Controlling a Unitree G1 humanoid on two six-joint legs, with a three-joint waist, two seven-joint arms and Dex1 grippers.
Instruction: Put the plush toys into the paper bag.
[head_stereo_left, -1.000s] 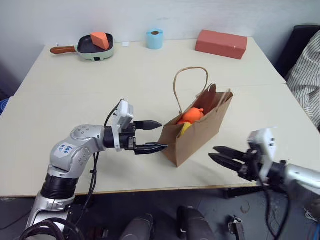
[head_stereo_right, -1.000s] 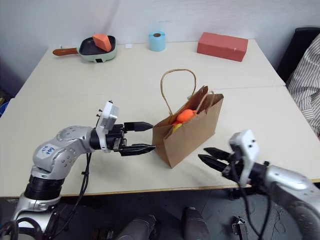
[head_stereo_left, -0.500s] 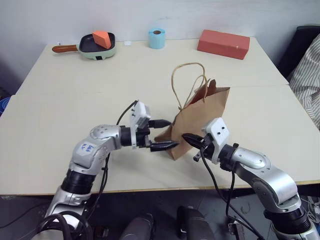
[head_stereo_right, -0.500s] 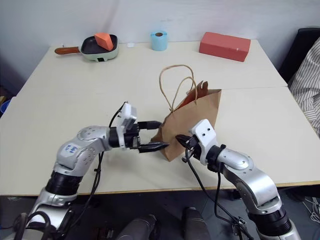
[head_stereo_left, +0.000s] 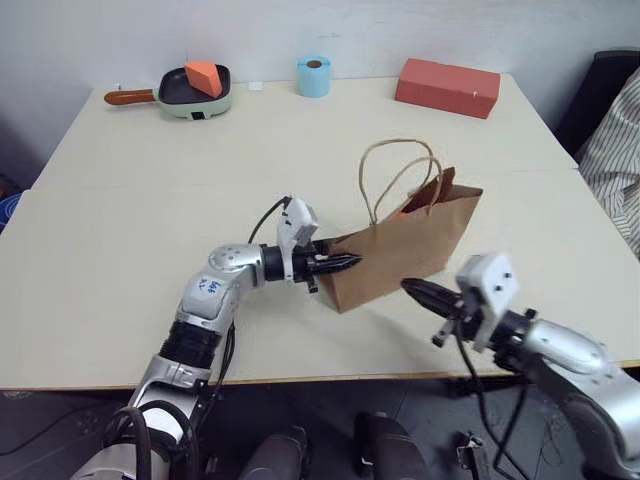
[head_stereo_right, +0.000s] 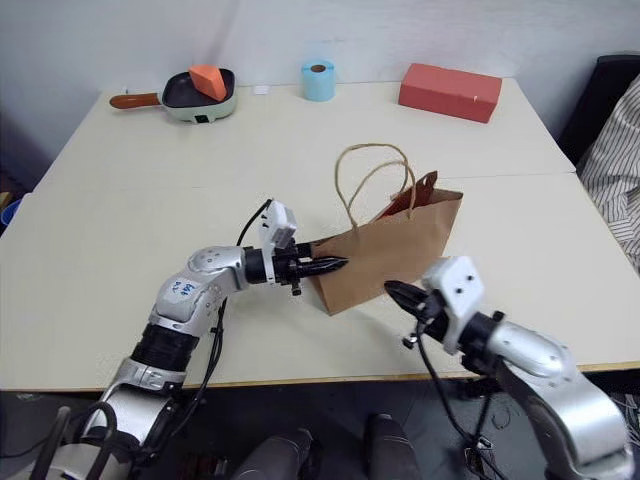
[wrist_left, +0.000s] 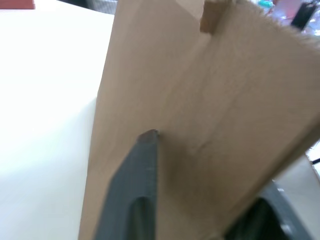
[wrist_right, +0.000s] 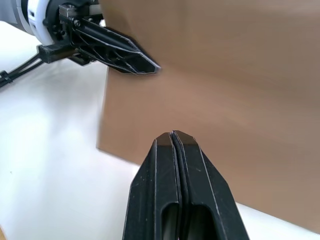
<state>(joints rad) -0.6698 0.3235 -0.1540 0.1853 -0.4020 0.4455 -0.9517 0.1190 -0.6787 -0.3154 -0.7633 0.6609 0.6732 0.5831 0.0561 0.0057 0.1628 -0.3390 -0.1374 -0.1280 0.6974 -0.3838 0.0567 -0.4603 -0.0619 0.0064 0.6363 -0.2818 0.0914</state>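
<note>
Left tool (head_stereo_left: 345, 264) pinches, it seems, the brown paper bag's (head_stereo_left: 410, 250) edge; right tool (wrist_right: 172, 136) closed, empty

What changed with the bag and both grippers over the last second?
The left gripper reached in and closed on the near edge of the paper bag, which has been stood more upright, its mouth now turned away. The right gripper shut, came up to the bag, then pulled back empty. Pan, blue roll and red box stayed put.
</note>
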